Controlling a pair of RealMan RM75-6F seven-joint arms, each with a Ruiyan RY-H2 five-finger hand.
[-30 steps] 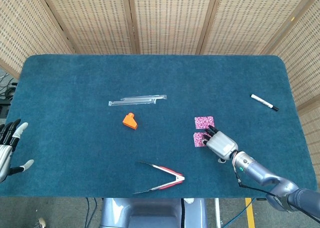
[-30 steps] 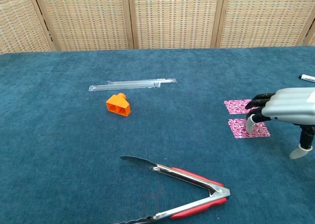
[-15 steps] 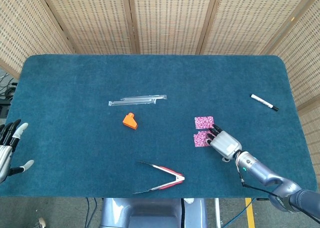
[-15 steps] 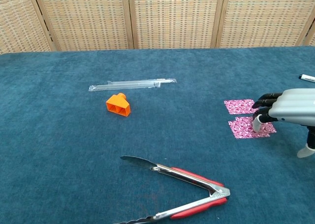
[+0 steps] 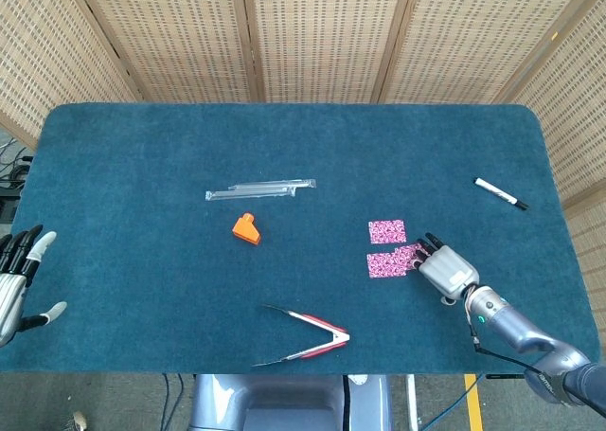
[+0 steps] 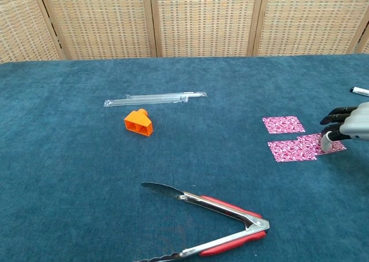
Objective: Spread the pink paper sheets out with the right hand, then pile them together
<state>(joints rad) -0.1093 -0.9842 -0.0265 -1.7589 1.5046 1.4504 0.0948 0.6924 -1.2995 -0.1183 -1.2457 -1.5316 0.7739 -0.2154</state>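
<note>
Worktop (image 5: 142, 289): blue carpet-like cover, woven screen panels behind it.

Right arm enters from the lower right corner of the head view, forearm angled up and left toward the sheets. Right hand (image 5: 447, 270) low over the worktop, palm down, dark fingers (image 6: 334, 119) reaching left. In the chest view only the front of the hand shows at the right edge; fingertips rest on the right end of the third sheet. Fingers slightly apart, gripping nothing, just pressing down on the paper.

Left hand (image 5: 17, 281) at the far left edge of the head view, off the worktop, fingers spread and holding nothing.

Pink paper sheets: three visible, right of centre. Far sheet (image 5: 386, 231) lies flat by itself, apart from the fingers. Near sheet (image 5: 385, 264) lies just in front of it, a narrow blue gap between them. Third sheet (image 6: 327, 143) is fanned out to the right, overlapping the near sheet's right edge, under the fingertips.

Other items: red-handled tongs (image 5: 308, 341) near the front edge; clear plastic sleeve (image 5: 260, 188) left of centre; orange plastic piece (image 5: 246, 228) just in front of it; marker (image 5: 500, 193) far right, well apart from the sheets.
</note>
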